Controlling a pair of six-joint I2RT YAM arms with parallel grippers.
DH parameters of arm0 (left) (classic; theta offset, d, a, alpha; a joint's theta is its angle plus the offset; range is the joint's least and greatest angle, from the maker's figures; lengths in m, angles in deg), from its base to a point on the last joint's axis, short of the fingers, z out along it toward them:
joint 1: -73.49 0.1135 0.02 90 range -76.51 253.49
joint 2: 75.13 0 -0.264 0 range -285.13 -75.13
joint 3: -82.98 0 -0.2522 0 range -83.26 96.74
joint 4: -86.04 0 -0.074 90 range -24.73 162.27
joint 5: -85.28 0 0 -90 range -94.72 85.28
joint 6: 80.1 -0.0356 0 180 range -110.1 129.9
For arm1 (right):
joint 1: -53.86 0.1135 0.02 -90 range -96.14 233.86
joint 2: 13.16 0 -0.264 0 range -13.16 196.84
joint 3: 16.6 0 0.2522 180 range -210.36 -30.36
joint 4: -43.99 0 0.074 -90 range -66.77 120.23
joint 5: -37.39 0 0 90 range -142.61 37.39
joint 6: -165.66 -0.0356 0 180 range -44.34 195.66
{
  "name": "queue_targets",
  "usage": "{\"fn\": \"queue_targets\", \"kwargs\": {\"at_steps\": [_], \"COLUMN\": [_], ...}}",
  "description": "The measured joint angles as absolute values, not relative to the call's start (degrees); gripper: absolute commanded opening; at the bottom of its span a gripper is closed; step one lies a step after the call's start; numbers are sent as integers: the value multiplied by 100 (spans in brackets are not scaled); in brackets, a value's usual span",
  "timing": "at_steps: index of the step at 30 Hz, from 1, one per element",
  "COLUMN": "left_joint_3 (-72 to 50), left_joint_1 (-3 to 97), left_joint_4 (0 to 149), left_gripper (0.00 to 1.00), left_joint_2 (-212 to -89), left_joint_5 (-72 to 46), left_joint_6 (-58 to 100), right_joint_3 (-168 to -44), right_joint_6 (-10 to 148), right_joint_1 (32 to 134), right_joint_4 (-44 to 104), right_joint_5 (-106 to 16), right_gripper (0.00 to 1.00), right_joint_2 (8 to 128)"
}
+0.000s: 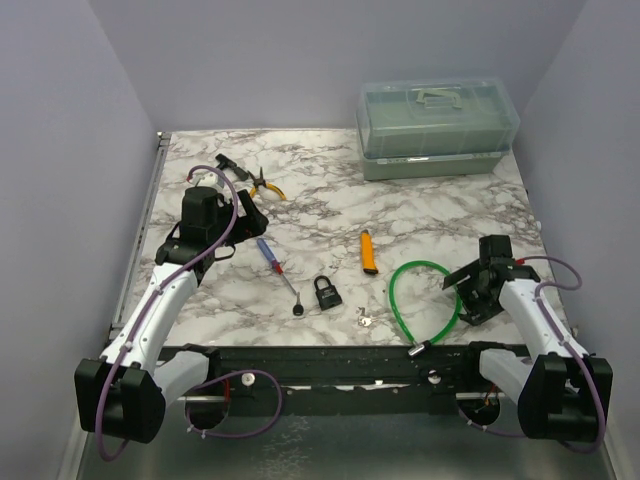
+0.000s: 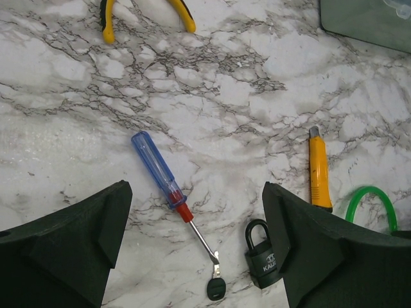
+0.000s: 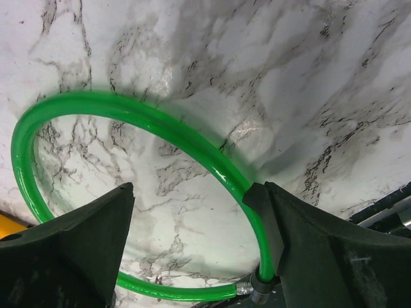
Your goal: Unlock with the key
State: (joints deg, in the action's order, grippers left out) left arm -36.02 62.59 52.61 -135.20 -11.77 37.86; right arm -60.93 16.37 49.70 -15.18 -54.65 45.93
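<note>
The left end effector (image 2: 196,215) hangs over the left half of the marble worktop (image 1: 420,215) with its two dark fingers (image 2: 64,250) spread wide apart and nothing between them. Below it lies a screwdriver (image 2: 160,172) with a clear blue handle and a red collar. Its shaft points toward the near side, where a small black-headed piece (image 2: 216,289) sits at the tip. Just right of that stands out the black padlock (image 1: 326,292), lying flat with its shackle toward the far side.

The key (image 1: 365,318) is a tiny silver thing on the worktop close to the near edge. It lies slightly nearer and to the right of the padlock, between the padlock and the green cable loop (image 1: 425,300). It is untouched and well apart from both arms. The left wrist view does not show it.

The right end effector (image 3: 199,212) is over the right side of the green loop with its fingers also wide apart and clamped on nothing. The cable runs beneath its right finger, and I cannot tell whether they touch.

An orange utility knife (image 1: 369,252) lies beyond the padlock. Yellow-handled pliers (image 1: 264,185) rest at the far left, and a translucent green toolbox (image 1: 437,128) sits shut at the far right.
</note>
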Motion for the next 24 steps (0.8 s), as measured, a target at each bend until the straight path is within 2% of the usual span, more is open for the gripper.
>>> {"fn": "queue_targets", "kwargs": {"at_steps": [7,13,18,24], "left_joint_3": [-3602,-3600,-3600,-3600], "left_joint_1": [6259,6259,6259,6259], "left_joint_4": [5246,5240,5240,5237], "left_gripper": [89,89,89,89], "left_joint_2": [-13529,-13531,-13531,-13531], "left_joint_5": [-1177,-1177,-1177,-1177], "left_joint_6": [3784,3771,3769,3769], "right_joint_3": [-6075,-6436,-6484,-6477], "right_joint_6": [1718,1698,1670,1611], "right_joint_1": [5057,5245,5269,5453], "right_joint_4": [-1629,-1975,-2091,-2121], "right_joint_5": [-5354,-5518,-5627,-5697], "right_gripper": [84,89,90,83], "right_joint_2": [4574,4510,4386,4659]}}
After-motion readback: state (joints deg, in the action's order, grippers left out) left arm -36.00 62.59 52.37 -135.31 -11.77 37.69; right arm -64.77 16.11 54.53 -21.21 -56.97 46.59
